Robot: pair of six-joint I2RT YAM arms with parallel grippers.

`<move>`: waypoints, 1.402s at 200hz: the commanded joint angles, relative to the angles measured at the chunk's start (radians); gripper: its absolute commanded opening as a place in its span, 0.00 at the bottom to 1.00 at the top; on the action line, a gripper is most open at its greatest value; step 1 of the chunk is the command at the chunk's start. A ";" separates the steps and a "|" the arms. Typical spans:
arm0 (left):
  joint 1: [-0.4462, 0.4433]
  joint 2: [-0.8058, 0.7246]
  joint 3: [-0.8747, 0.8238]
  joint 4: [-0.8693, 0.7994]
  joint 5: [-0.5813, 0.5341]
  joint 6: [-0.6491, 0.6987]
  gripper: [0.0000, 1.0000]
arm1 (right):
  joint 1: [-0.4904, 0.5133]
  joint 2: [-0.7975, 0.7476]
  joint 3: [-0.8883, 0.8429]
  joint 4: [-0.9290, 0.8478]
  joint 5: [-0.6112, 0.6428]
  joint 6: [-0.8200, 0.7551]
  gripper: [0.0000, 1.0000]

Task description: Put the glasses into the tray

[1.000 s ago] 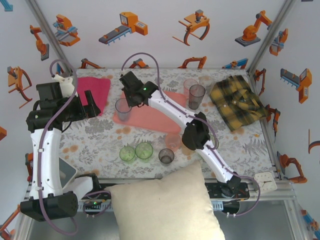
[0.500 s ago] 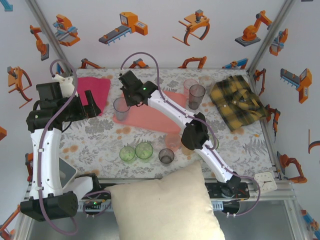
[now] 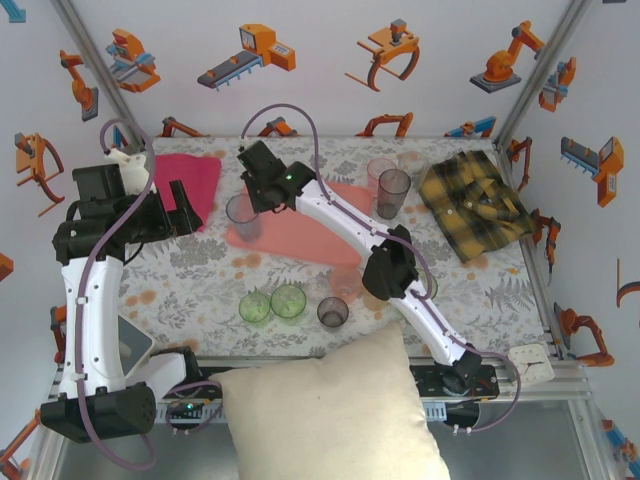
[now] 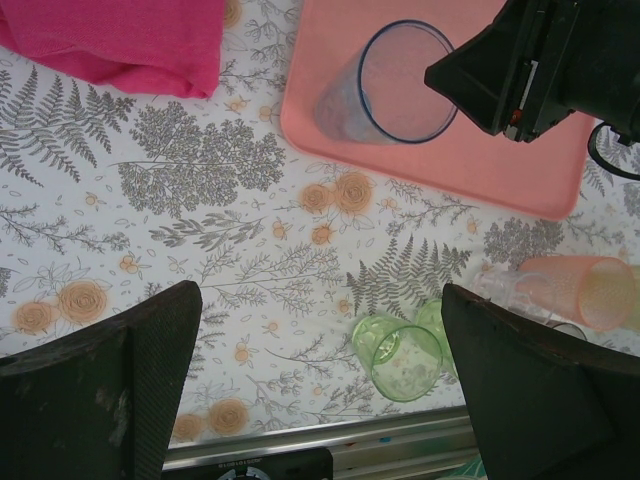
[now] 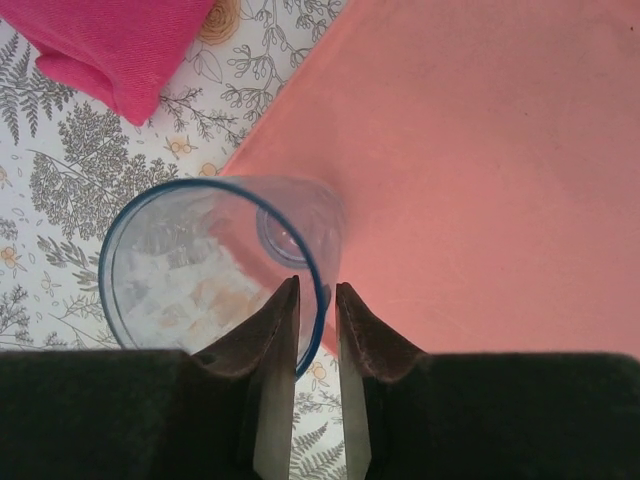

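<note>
- The blue glass is tilted over the left corner of the tray, a touch farther left than a second ago. You cannot tell whether it is touching down.
- Your right claw is opening around its rim, still nearly closed, with one finger inside and one outside.
- That is likely putting the first glass at the point of release.
- Your left claw is waiting wide open over the table, gripping nothing.
- You are counting seven for certain: the blue glass, two green glasses, two grey glasses, one pink glass and one orange glass. There is one tray.
</note>
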 commanded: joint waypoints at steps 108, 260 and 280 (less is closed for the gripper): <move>0.009 -0.015 -0.019 0.022 0.021 -0.006 0.97 | -0.017 0.044 0.066 0.051 -0.077 0.075 0.32; 0.010 -0.022 -0.008 0.011 0.025 0.002 0.97 | -0.037 -0.090 0.059 0.001 -0.058 0.044 0.52; 0.010 -0.029 -0.004 0.007 0.021 0.010 0.97 | -0.039 -0.125 0.058 -0.019 -0.045 0.028 0.53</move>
